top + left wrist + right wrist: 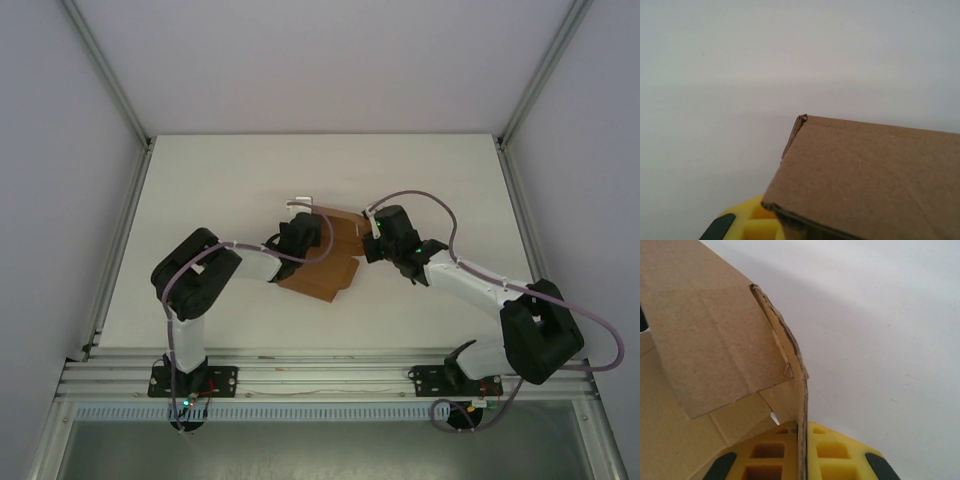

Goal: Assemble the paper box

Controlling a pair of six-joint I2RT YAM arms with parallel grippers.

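From overhead I can't make out the tips of either claw. The black wrist housings cover them where they meet the paper box (325,262), which lies partly folded at the middle of the white table (220,190). The left claw (303,236) is at the box's 10 o'clock and the right claw (380,238) at its 2 o'clock.

On the left wrist camera a flat panel of plain brown cardboard, matte and faintly fibrous, comes in from 4 o'clock and covers nearly all of the claw. One yellow pad (752,220) peeks out at 7 o'clock, so I cannot tell whether that claw is closed or apart.

The right wrist camera is clearer. A thin upright wall with a frayed corrugated edge runs down to 6 o'clock between two yellow pads (835,455) with square moulded pockets. Both press against it, so the right claw is clamped on the box. A folded flap leans across from 10 o'clock, cut off by the frame.
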